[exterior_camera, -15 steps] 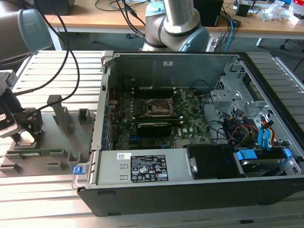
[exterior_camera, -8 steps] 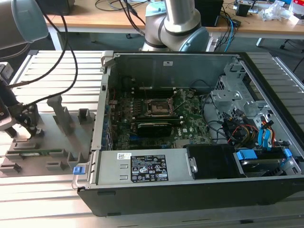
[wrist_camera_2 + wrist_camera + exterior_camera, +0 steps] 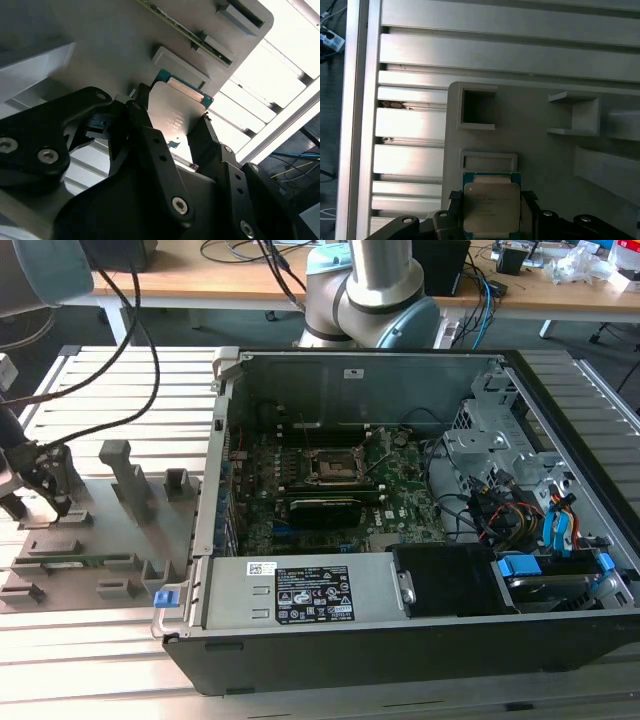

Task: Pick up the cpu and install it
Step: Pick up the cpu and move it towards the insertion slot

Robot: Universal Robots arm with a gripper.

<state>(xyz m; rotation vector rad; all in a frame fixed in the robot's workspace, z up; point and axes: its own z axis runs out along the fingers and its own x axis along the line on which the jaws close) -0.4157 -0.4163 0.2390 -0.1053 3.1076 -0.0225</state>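
The cpu (image 3: 491, 206) is a small flat square with a dull silvery metal lid, softly rounded corners and faint print across its face. A thin green board rim shows along its far edge in both wrist views, and the second wrist view shows a stepped lip where the lid meets that rim. It sits between the black fingers (image 3: 146, 127) of the gripper (image 3: 45, 480), one finger pressed to each of two opposite edges, so the claw is clenched on the chip. The chip lies over the grey fixture plate (image 3: 540, 155), just beside a small raised rectangular frame (image 3: 488, 161) and near a square pocket (image 3: 477, 107). I cannot tell whether it rests on the plate or is lifted off it. In the exterior view the gripper hangs over the plate at that view's far left, on the slatted metal table (image 3: 100, 670), well apart from the open computer case (image 3: 400, 640). Inside the case the green motherboard (image 3: 405, 505) lies flat, with the dark square socket (image 3: 335, 466) near its middle and a long black card (image 3: 325, 508) just beside it.
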